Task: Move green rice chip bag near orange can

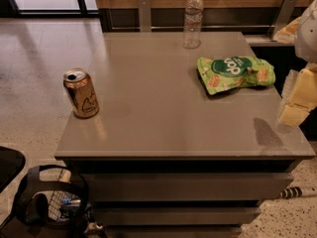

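The green rice chip bag point(235, 73) lies flat on the right part of the grey table point(163, 113), its dark-green round logo facing up. The orange can point(81, 93) stands upright near the table's left edge, well apart from the bag. My gripper point(298, 100) hangs at the right edge of the view, over the table's right side, to the right of the bag and a little nearer than it. It does not touch the bag and holds nothing that I can see.
A clear plastic water bottle point(192, 20) stands at the table's far edge, behind the bag. A wooden wall with metal brackets point(144, 13) runs behind the table. A black chair with a headset point(44, 202) sits at the lower left on the floor.
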### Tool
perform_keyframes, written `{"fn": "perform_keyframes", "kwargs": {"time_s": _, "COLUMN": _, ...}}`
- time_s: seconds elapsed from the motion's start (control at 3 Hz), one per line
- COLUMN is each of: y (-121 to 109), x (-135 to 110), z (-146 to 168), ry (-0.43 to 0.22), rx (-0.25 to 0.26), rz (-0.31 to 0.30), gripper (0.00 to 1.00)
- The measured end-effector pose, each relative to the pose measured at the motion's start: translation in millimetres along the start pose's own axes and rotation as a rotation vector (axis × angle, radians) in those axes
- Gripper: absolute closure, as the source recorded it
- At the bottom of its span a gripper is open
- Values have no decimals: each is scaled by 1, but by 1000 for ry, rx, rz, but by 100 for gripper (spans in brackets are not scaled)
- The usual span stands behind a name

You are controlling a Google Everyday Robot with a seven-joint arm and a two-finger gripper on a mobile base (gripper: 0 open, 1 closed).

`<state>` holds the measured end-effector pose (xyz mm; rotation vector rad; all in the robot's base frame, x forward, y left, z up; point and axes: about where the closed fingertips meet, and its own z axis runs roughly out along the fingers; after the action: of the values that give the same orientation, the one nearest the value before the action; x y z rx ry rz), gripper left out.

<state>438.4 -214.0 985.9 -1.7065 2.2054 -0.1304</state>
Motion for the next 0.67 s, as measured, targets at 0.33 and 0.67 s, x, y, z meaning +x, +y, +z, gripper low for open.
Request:
{"fn": "perform_keyframes", "kwargs": {"time_s": 0.33, "y": -1, "x": 0, "z": 0, "ry": 0, "rx": 3, "rz": 1, "gripper": 0}}
{"fn": "perform_keyframes", "kwargs": {"time_s": 0.67, "y": -19, "x": 7, "z": 11, "ry": -16, "rx": 32, "rz": 35, "gripper": 0}}
